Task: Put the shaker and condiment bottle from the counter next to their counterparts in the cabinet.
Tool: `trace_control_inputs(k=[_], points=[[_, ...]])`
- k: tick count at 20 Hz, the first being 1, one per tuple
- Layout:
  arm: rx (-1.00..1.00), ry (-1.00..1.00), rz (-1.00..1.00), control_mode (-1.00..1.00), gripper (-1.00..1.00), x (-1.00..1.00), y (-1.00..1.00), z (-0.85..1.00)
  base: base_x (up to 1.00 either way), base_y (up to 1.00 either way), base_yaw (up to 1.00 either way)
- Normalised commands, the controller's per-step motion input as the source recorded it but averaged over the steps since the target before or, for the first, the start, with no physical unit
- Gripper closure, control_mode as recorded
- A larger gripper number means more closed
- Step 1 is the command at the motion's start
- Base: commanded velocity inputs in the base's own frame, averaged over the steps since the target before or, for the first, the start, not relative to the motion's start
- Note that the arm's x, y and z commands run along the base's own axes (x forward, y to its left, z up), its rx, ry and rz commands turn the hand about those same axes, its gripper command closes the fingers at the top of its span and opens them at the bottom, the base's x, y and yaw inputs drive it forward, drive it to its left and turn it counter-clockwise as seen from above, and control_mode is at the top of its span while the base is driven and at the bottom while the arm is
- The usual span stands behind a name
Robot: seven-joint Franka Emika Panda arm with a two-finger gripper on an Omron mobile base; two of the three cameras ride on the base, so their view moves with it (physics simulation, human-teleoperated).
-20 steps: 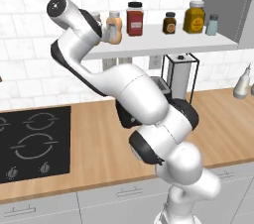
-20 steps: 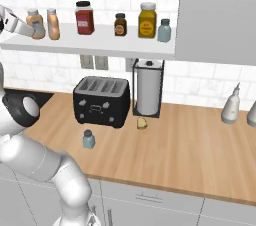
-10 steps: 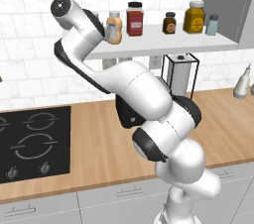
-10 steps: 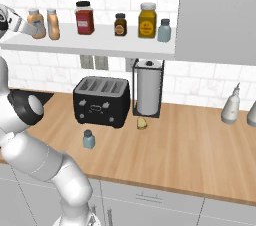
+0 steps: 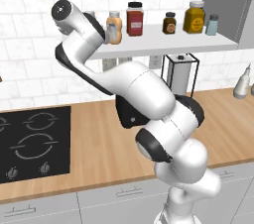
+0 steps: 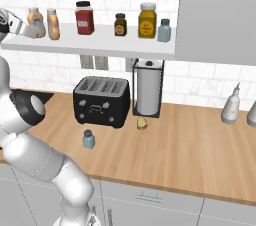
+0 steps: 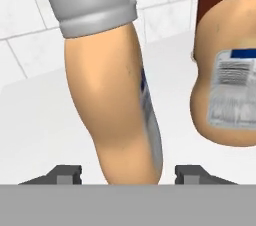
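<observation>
Fingertips of the gripper [image 7: 120, 176] stand apart on either side of the condiment bottle [image 7: 117, 95], whether pressing on it or just released cannot be told. The bottle rests upright at the left end of the cabinet [image 6: 100, 45], placed there because its matching bottle [image 7: 227, 80] stands just beside it, toward the red jar [image 6: 84, 18]. Farther along that shelf, past the amber jar [image 6: 147, 20], waits the matching shaker [image 6: 164, 30]. The shaker [image 6: 88, 139] remains on the counter [image 6: 190, 150], in front of the toaster [image 6: 101, 101].
</observation>
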Motion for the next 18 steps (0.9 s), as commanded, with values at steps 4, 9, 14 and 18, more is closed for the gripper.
trace_control_inputs(k=[4, 9, 14, 18], points=[[0.00, 0.00, 0.05, -1.00, -1.00, 0.00, 0.00, -0.30, 0.00, 0.00, 0.00], [0.00, 0.00, 0.03, -1.00, -1.00, -0.05, 0.00, -0.13, 0.00, 0.00, 0.00], [0.00, 0.00, 0.01, -1.00, -1.00, -0.21, 0.00, 0.03, 0.00, 0.00, 0.00], [0.00, 0.00, 0.00, -1.00, -1.00, -0.56, 0.00, 0.32, 0.00, 0.00, 0.00]])
